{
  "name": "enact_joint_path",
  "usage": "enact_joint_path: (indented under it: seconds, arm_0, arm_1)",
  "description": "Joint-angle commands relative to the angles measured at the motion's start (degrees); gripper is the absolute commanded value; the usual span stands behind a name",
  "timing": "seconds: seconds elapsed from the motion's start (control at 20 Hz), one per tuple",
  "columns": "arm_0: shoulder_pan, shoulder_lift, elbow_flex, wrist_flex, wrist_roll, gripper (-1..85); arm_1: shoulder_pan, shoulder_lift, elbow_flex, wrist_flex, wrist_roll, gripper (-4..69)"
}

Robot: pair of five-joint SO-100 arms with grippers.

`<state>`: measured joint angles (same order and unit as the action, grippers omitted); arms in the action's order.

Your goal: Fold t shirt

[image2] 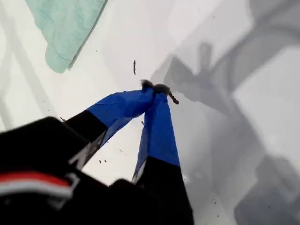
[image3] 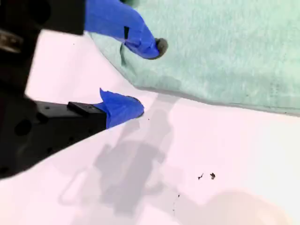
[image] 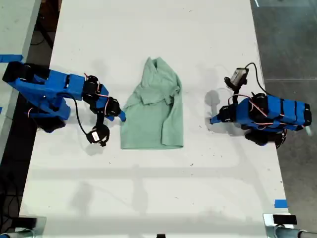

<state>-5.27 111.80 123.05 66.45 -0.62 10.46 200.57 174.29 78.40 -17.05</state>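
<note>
T shirt (image: 154,109) lies partly folded on the bench (image: 158,198), one side doubled over. My second gripper (image3: 140,77) straddles its edge, fingers apart; my first gripper (image2: 157,89), pinched empty, sits well away. More folds remain.

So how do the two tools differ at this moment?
My first gripper has its tool shut, tips touching, over bare table, away from the t-shirt. My second gripper has its tool open, one finger over the shirt's edge and the other over the table beside it. Both have blue-taped fingers, and neither holds cloth.
</note>
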Motion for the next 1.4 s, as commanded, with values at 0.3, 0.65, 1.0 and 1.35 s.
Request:
enact_joint_path:
  seconds: [0.3, 0.65, 1.0, 1.35]
  arm_0:
    - [-1.1, -12.5, -6.0, -7.7, 2.7, 16.0]
    - [-1.4, -15.0, -8.2, -6.4, 1.8, 0.1]
    - [-0.7, -23.2, -26.0, 5.2, 1.6, 2.9]
    - [0.8, -27.7, -30.1, 8.1, -0.3, 0.1]
  arm_1:
    - [0.3, 0.7, 2.7, 0.1, -0.2, -1.8]
    - [0.2, 0.7, 2.7, 0.1, 0.0, -1.8]
    - [0.2, 0.7, 2.7, 0.1, 0.0, -1.8]
    - [0.1, 0.7, 2.7, 0.1, 0.0, -1.8]
